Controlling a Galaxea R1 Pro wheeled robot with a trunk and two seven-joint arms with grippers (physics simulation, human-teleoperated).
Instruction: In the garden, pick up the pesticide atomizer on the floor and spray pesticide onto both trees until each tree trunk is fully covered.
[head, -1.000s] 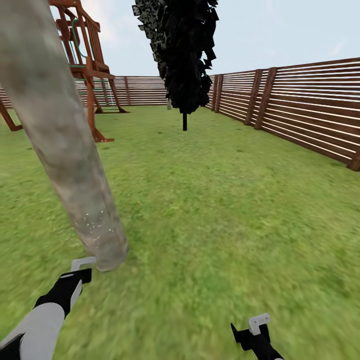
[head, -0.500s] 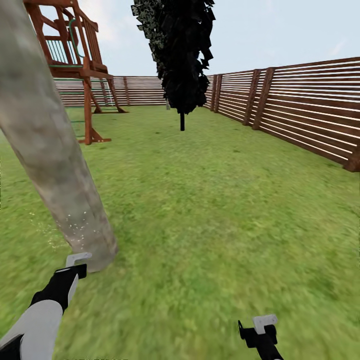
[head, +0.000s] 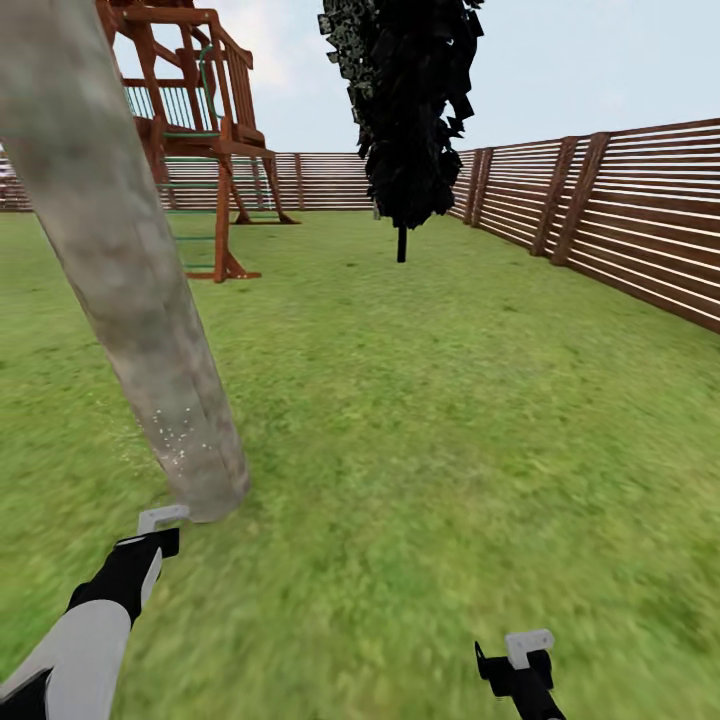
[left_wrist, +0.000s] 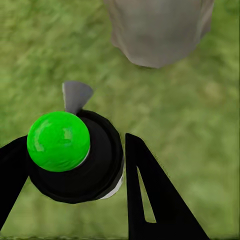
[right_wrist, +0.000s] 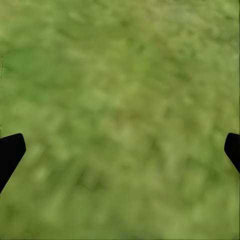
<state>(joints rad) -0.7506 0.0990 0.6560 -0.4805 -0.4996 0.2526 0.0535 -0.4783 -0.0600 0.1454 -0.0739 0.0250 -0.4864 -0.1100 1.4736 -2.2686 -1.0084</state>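
A thick, blotchy grey-brown tree trunk (head: 130, 280) leans up through the left of the head view, with fine white specks of pesticide (head: 180, 440) low on it. My left gripper (head: 160, 522) hovers just in front of the trunk's base (left_wrist: 157, 30). It is shut on the pesticide atomizer (left_wrist: 75, 170), a small black round bottle whose top looks bright green here; a black finger (left_wrist: 150, 200) stands on each side of it. My right gripper (head: 527, 648) hangs low at the right over grass, its fingers wide apart (right_wrist: 122, 142) and empty.
A near-black cypress-like tree (head: 410, 110) stands further back in the middle. To its left is a wooden playhouse (head: 195, 120). A reddish-brown slat fence (head: 620, 220) runs along the right and the back. Open lawn (head: 450, 400) stretches between me and the fence.
The whole picture has slid to the right, so the camera has turned left. My left gripper stays at the trunk's base, where white specks still show. The right arm has barely moved.
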